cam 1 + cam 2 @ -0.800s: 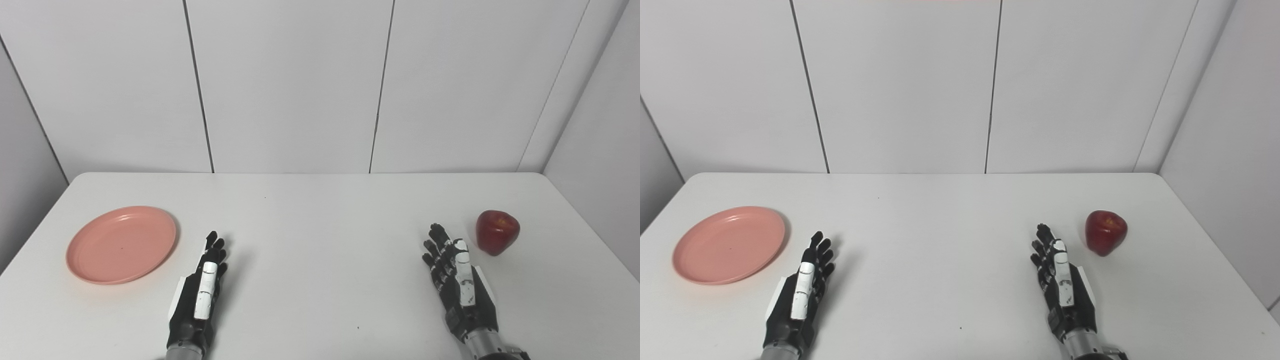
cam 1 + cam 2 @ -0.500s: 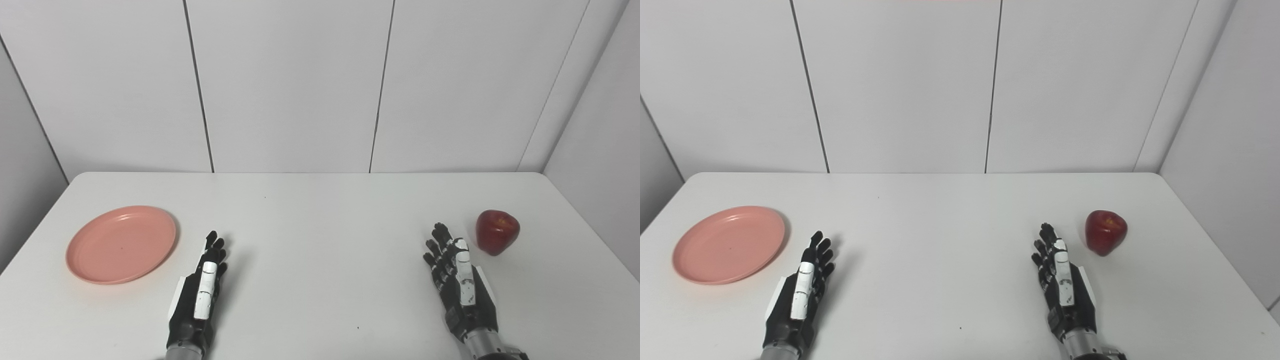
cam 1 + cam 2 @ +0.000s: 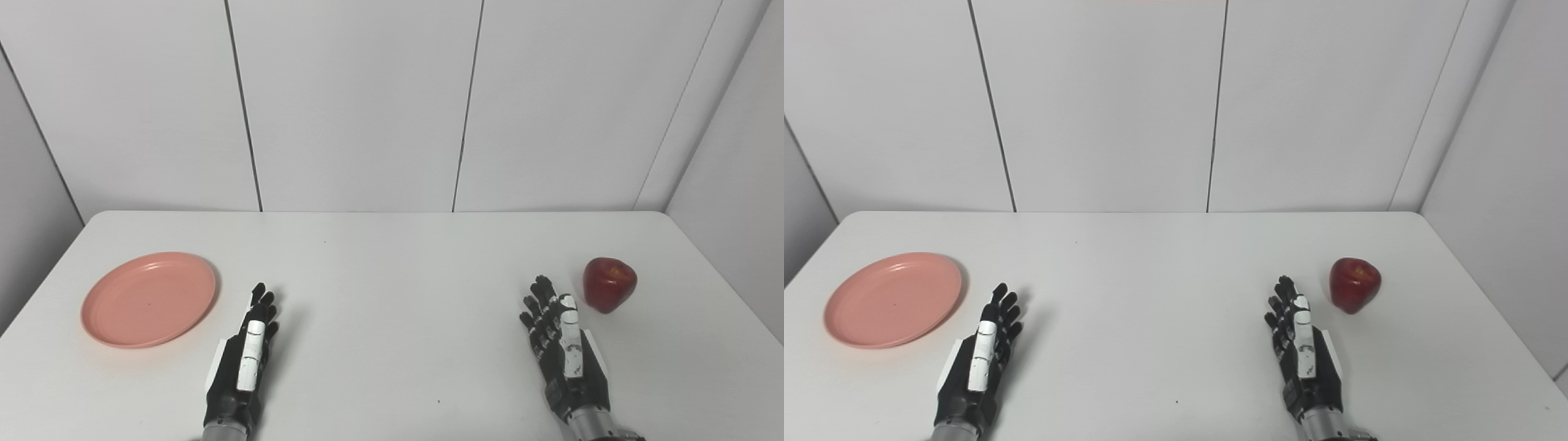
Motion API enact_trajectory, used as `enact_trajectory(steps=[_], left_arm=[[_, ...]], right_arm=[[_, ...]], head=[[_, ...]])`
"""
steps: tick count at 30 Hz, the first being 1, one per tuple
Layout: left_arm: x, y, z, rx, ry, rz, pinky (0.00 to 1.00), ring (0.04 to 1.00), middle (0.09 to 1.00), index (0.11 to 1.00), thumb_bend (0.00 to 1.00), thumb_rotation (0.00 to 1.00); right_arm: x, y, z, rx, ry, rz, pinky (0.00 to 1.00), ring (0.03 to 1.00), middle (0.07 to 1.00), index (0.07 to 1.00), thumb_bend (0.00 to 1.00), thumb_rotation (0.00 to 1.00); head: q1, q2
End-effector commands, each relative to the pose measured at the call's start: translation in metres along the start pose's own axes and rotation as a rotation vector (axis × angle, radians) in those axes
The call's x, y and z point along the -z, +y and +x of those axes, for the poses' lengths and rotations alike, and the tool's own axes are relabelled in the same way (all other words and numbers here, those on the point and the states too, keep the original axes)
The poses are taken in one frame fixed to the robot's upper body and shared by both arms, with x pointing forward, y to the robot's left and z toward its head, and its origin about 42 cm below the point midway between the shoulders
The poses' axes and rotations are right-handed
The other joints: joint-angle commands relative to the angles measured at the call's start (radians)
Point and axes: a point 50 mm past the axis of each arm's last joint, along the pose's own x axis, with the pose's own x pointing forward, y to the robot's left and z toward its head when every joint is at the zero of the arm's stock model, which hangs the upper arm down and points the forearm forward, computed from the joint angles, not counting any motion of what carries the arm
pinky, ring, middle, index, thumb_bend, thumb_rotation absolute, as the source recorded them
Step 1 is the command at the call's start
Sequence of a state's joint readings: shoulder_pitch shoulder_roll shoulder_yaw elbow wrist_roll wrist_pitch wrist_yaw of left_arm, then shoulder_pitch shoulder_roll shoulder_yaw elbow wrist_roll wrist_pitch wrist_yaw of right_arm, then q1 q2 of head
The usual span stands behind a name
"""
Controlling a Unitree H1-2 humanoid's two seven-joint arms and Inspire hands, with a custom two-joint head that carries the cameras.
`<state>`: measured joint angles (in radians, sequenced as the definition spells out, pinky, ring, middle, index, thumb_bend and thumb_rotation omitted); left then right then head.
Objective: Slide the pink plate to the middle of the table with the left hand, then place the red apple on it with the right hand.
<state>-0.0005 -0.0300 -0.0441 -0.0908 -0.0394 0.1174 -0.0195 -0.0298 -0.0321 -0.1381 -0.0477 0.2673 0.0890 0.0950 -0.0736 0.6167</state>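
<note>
A pink plate (image 3: pixel 149 299) lies flat on the left side of the white table (image 3: pixel 392 275). On the right side stands a red apple (image 3: pixel 609 284), upright. My left hand (image 3: pixel 244 361) rests near the front edge, to the right of the plate and apart from it, open with fingers stretched forward. My right hand (image 3: pixel 565 355) lies near the front edge too, just left of the apple and short of it, open and holding nothing.
White wall panels (image 3: pixel 355 104) close off the back of the table, and a wall (image 3: pixel 735 153) runs along its right side. The table's left edge (image 3: pixel 37 288) is close to the plate.
My right hand has drawn back slightly toward the front edge. The left hand, plate and apple have not moved.
</note>
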Motion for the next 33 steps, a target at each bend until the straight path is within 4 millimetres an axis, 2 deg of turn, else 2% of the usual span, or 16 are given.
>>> enact_trajectory(steps=[1,24,28,29,30,32,33], left_arm=[[-0.012,-0.004,0.005,0.012,-0.059,-0.015,1.00,1.000,1.000,1.000,0.78,1.00],[-0.010,-0.006,0.006,0.011,-0.054,-0.009,1.00,1.000,1.000,1.000,0.78,1.00],[-0.007,-0.011,0.006,0.014,-0.052,-0.013,1.00,1.000,1.000,1.000,0.78,1.00],[-0.006,-0.014,0.006,0.014,-0.052,-0.012,1.00,1.000,1.000,1.000,0.79,0.99],[-0.005,-0.016,0.006,0.014,-0.052,-0.012,1.00,1.000,1.000,1.000,0.80,0.99],[-0.003,-0.025,0.007,0.013,-0.051,-0.016,1.00,1.000,1.000,1.000,0.80,0.99],[-0.003,-0.028,0.007,0.012,-0.051,-0.019,1.00,1.000,1.000,1.000,0.78,0.99]], right_arm=[[0.000,-0.002,-0.002,0.009,-0.021,-0.006,1.00,1.000,1.000,0.971,0.86,0.98],[0.000,-0.004,-0.002,0.010,-0.011,-0.039,1.00,1.000,1.000,0.974,0.86,0.99],[0.002,-0.011,-0.003,0.011,-0.006,-0.032,1.00,1.000,1.000,0.973,0.87,0.98],[0.002,-0.014,-0.002,0.008,-0.005,-0.030,1.00,1.000,1.000,0.980,0.87,0.98],[0.002,-0.017,-0.002,0.005,-0.004,-0.029,1.00,1.000,1.000,0.986,0.87,0.99],[0.003,-0.026,-0.002,0.004,-0.003,-0.027,1.00,1.000,1.000,0.994,0.87,0.99],[0.003,-0.031,-0.002,0.006,-0.002,-0.025,1.00,1.000,1.000,0.996,0.86,0.99]], head=[[0.001,-0.001],[0.020,-0.010],[0.061,-0.025],[0.100,-0.037],[0.100,-0.037],[0.178,-0.054],[0.185,-0.055]])
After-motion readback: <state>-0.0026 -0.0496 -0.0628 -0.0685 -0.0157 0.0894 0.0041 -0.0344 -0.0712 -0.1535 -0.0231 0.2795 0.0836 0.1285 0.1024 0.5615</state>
